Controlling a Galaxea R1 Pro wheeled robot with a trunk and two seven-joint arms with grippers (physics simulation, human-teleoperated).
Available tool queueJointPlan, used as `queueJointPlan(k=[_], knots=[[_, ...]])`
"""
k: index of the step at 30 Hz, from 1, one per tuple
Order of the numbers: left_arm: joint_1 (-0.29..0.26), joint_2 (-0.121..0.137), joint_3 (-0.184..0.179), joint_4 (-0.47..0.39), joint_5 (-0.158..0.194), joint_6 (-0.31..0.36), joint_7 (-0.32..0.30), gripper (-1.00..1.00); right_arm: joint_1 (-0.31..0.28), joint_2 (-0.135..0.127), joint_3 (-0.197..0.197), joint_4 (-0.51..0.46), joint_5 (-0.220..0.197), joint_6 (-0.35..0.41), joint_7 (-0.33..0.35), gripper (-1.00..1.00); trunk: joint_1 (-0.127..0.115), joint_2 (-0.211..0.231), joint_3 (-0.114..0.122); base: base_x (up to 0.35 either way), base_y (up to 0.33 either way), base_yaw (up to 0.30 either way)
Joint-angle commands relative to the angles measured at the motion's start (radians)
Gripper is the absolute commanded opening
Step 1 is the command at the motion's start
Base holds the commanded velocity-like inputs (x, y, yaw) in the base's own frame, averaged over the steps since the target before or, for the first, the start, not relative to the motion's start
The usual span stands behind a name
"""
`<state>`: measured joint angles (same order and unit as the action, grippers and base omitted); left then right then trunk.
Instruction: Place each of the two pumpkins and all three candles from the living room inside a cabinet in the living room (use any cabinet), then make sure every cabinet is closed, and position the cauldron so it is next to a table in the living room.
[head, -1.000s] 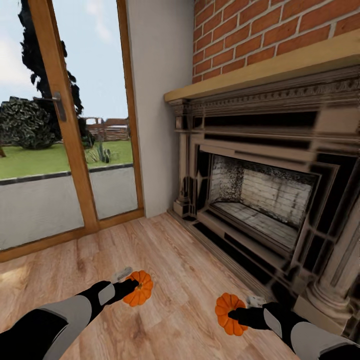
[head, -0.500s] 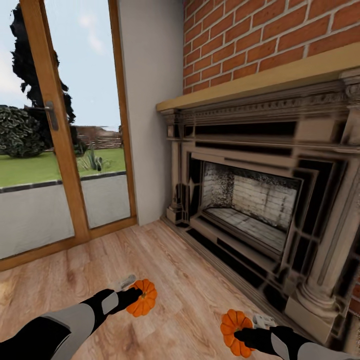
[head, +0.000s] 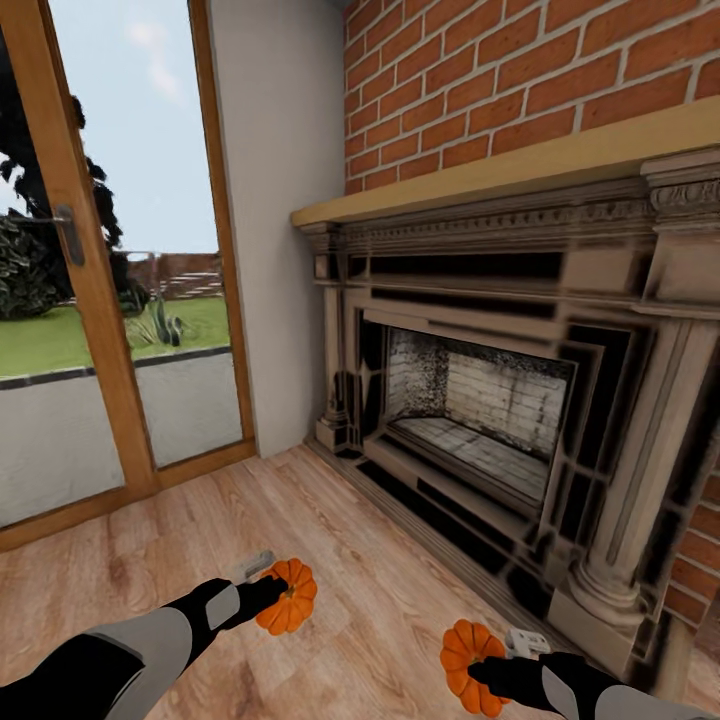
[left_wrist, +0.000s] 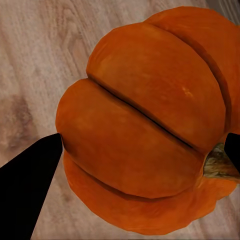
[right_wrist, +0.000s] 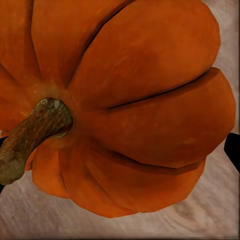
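Note:
Each of my grippers holds a small orange pumpkin above the wooden floor. The left gripper (head: 272, 592) is shut on one ribbed pumpkin (head: 288, 610), which the left wrist view shows close up as a pumpkin (left_wrist: 150, 120) between two dark fingertips (left_wrist: 27, 175). At the lower right, the right gripper (head: 488, 668) is shut on the other pumpkin (head: 468, 665); its brown stem (right_wrist: 30, 137) and orange body (right_wrist: 135, 100) appear in the right wrist view. The candles, the cabinet, the cauldron and the table are out of view.
A brick wall with a carved stone fireplace (head: 500, 400) and wooden mantel (head: 520, 165) stands ahead on the right. A glass door with a wooden frame (head: 90, 290) stands to the left. Light wooden floor (head: 370, 590) lies between them.
The whole picture has shifted left, so the camera has turned to the right. The fireplace sits more central. Both grippers keep hold of their pumpkins.

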<state>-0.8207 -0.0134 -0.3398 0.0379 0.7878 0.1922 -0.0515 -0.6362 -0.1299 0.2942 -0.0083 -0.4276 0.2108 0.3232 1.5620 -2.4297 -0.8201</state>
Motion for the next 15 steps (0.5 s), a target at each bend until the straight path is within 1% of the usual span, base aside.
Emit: queueJointPlan(k=[1, 2, 6, 15], knots=[[-0.002, 0.000, -0.008, 0.004, 0.008, 0.001, -0.004, -1.00, 0.000, 0.000, 0.008, -0.001, -0.011, 0.006, 0.002, -1.00, -0.004, 0.007, 0.000, 0.000, 0.000, -0.014], [-0.002, 0.000, -0.008, 0.004, 0.008, 0.000, -0.004, -1.00, 0.000, 0.000, 0.008, -0.001, -0.011, 0.006, 0.002, -1.00, -0.008, 0.014, 0.002, 0.000, 0.000, -0.009], [-0.002, -0.001, -0.008, 0.004, 0.008, 0.000, -0.004, -1.00, 0.000, 0.000, 0.008, -0.001, -0.011, 0.006, 0.001, -1.00, -0.008, 0.014, -0.004, 0.000, 0.000, -0.003], [-0.002, -0.001, -0.008, 0.004, 0.008, 0.000, -0.004, -1.00, 0.000, 0.000, 0.009, -0.001, -0.011, 0.005, 0.000, -1.00, -0.043, 0.077, 0.011, 0.000, 0.000, 0.000]])
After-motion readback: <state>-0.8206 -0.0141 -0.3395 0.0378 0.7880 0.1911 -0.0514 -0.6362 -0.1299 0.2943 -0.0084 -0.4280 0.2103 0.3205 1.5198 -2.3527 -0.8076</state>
